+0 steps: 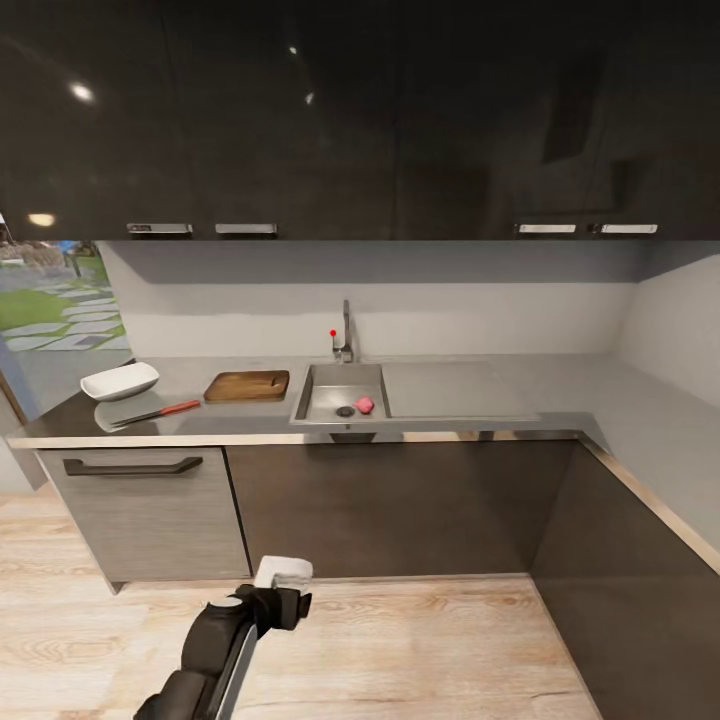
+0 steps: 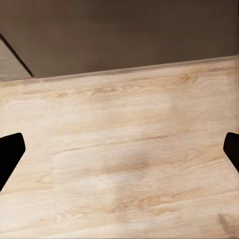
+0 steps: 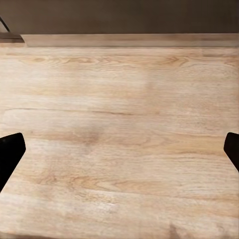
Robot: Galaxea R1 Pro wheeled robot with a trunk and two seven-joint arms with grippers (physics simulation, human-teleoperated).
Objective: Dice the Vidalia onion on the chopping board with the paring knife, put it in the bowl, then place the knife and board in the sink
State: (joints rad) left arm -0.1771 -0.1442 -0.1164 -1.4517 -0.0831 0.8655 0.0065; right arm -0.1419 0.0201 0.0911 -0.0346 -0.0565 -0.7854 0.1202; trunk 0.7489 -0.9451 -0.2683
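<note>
Robot stood back from the kitchen run, facing the sink (image 1: pixel 338 400), which served as the reference for all positions.

Left arm (image 1: pixel 215 655): seen in the head view low in front of the cabinets, forearm dark, reaching forward over the wooden floor (image 1: pixel 420 640), with a white block at the wrist end. Its gripper (image 2: pixel 119 149) pointed down at the floorboards; in the left wrist view the two dark fingertips (image 2: pixel 10 154) sat at opposite edges of the picture, spread wide, nothing between them but floor.

Right gripper (image 3: pixel 119 149): in the right wrist view the fingertips (image 3: pixel 10 154) were likewise far apart, over bare floor near the cabinet base, holding nothing.

Task items:
- Vidalia onion (image 1: pixel 364 404): small pinkish lump lay in the sink basin, just beside the dark drain.
- Chopping board (image 1: pixel 247 385): flat on the countertop (image 1: pixel 600 400), just beside the sink on the window side.
- Paring knife (image 1: pixel 160 410): lay on the countertop beyond the board from the sink, nearer the counter's front edge, red handle toward the board.
- Bowl (image 1: pixel 120 381): white, farther still from the sink, behind the knife, near the counter's end.

Faucet (image 1: pixel 346 335) stood upright at the sink's back edge. Drainer surface adjoined the sink on the side away from the board.
</note>
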